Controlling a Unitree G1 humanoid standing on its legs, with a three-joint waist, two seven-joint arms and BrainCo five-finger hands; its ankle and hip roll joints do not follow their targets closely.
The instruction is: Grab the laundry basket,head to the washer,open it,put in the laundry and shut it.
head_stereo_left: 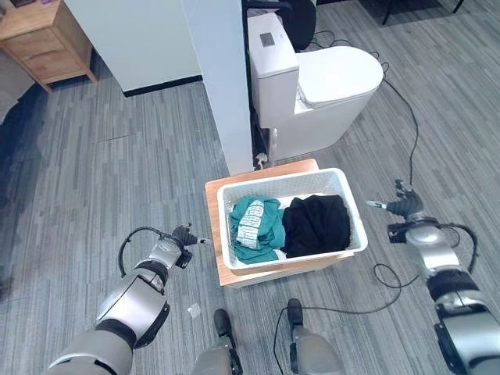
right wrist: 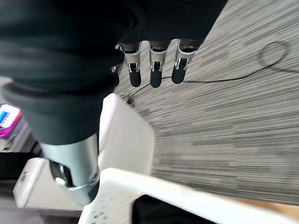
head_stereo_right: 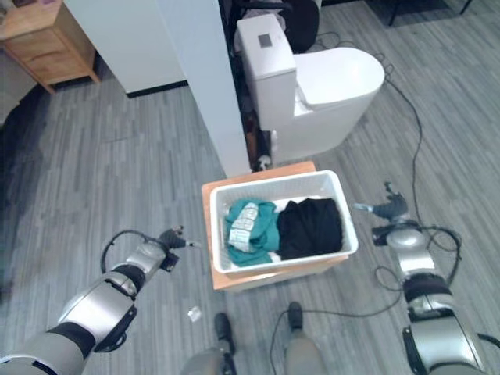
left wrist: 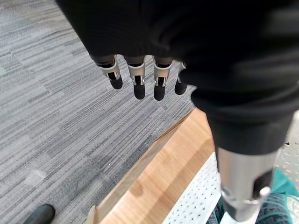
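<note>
A white perforated laundry basket [head_stereo_left: 355, 209] sits on a low wooden stand [head_stereo_left: 215, 234] in front of me. Inside lie a teal garment [head_stereo_left: 256, 224] and a black garment [head_stereo_left: 316, 223]. My left hand [head_stereo_left: 182, 237] hovers just left of the stand, apart from the basket, its fingers [left wrist: 135, 79] straight and holding nothing. My right hand [head_stereo_left: 400, 205] hangs to the right of the basket, a short gap away, fingers [right wrist: 154, 70] straight and empty. The basket's white rim [right wrist: 177, 196] shows close by in the right wrist view.
A white toilet [head_stereo_left: 316, 86] stands behind the basket, next to a white pillar [head_stereo_left: 223, 78]. A wooden cabinet [head_stereo_left: 43, 39] is at the far left. A black cable [head_stereo_left: 410, 117] runs over the grey plank floor [head_stereo_left: 101, 180] to the right.
</note>
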